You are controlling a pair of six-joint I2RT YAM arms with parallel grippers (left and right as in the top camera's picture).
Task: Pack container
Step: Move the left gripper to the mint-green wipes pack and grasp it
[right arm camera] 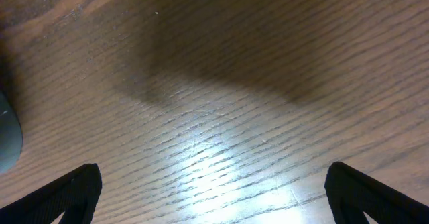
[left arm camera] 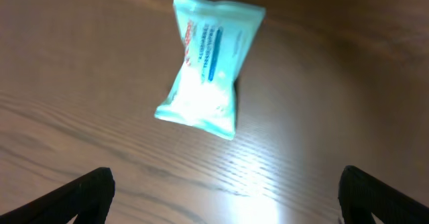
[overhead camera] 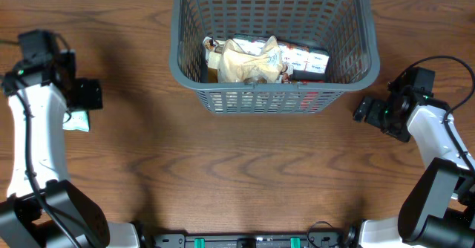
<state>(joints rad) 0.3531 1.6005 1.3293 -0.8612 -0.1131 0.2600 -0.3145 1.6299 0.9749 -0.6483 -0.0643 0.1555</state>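
Note:
The dark grey lattice container (overhead camera: pixel 349 36) stands at the top middle of the table, holding several snack packets (overhead camera: pixel 252 61). A light teal packet (left arm camera: pixel 208 66) lies flat on the wood at the far left, partly hidden under my left arm in the overhead view (overhead camera: pixel 76 122). My left gripper (left arm camera: pixel 224 197) hovers above the table just short of the teal packet, jaws open and empty. My right gripper (right arm camera: pixel 214 197) (overhead camera: pixel 365 108) is open and empty over bare wood, just right of the container.
The container's grey edge (right arm camera: pixel 8 133) shows at the left of the right wrist view. The wooden table's far edge runs along the top of the overhead view.

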